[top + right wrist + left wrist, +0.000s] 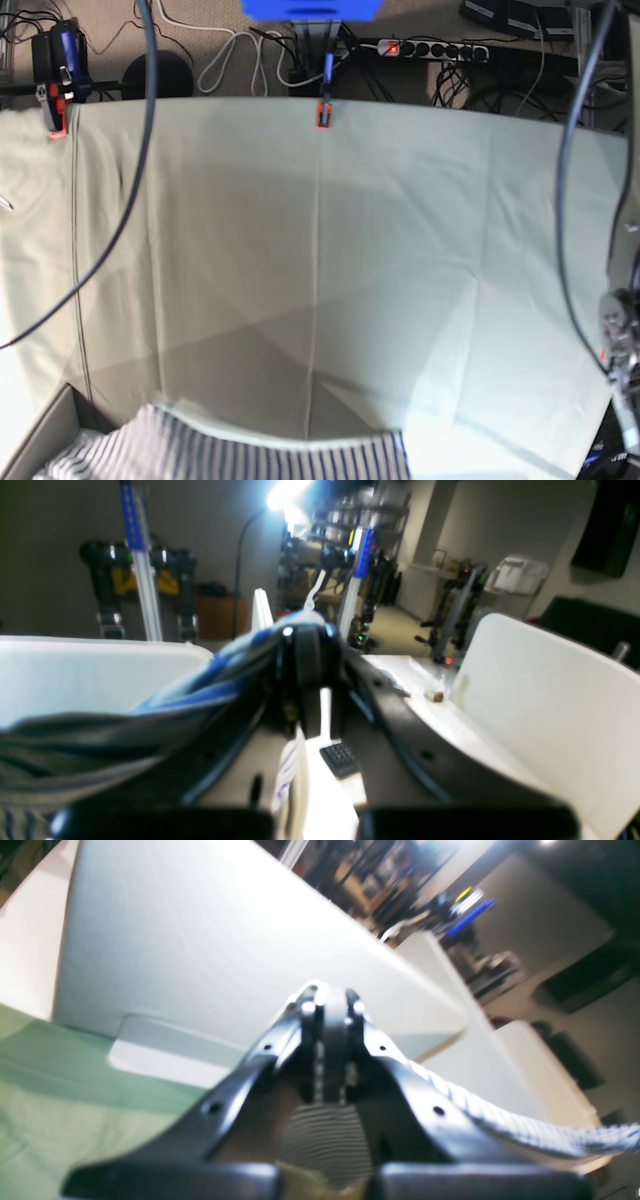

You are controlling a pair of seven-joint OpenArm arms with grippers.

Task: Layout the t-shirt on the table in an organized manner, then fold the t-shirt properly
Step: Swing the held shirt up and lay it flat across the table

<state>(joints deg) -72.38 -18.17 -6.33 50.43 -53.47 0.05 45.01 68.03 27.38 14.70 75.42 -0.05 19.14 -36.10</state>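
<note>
Pale grey-green creased cloth tabletop (400,250), striped shirt at its near edge.
Soft white blue-striped t-shirt (240,455) hangs stretched between both arms; left tool (334,1005) and right tool (306,635) are each clenched on its fabric, lifted above the tabletop.

No legible text, label, brand, number or sign is found in any view. The t-shirt (230,455) carries stripes only, with no readable print. The table (400,250) cloth is plain. Background equipment in both wrist views is too blurred for any marking to be read.
</note>
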